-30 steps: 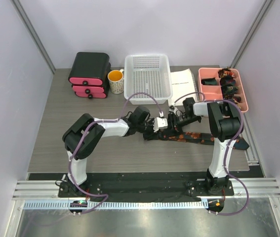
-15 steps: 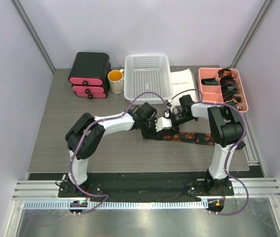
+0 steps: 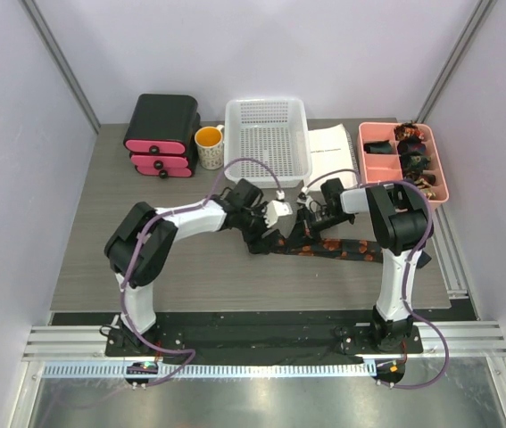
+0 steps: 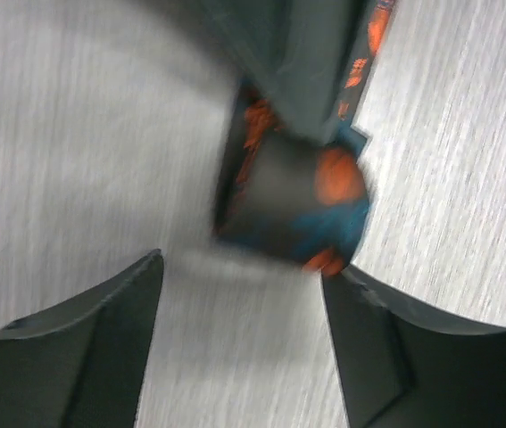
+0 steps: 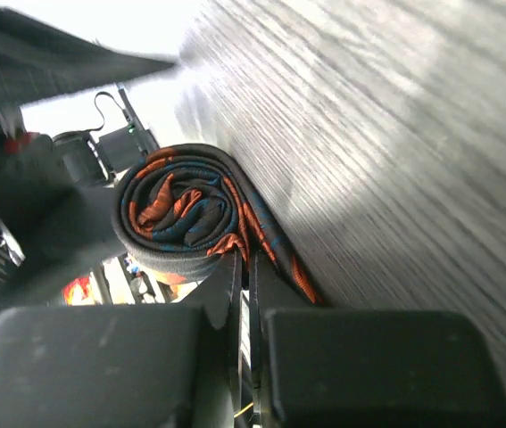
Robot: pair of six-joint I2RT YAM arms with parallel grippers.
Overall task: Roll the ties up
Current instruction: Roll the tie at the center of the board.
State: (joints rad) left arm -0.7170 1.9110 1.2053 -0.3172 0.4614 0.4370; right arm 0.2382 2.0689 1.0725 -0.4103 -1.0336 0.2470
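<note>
sitting just ahead of spread left claw (image 4: 242,267): tie coil (image 4: 288,205) | right claw (image 5: 245,267) pressed together beside it

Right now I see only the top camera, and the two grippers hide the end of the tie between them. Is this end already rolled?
Observer: Yes. The right wrist camera shows the tie wound into a tight coil of several layers.
Operator: Does the right gripper hold it?
Observer: The right gripper is shut right at the coil, where the loose strip leaves it. I cannot tell whether cloth is pinched.
Operator: And the left one?
Observer: The left gripper is open. The coil sits just past its fingertips, not between them, though that picture is blurred.
</note>
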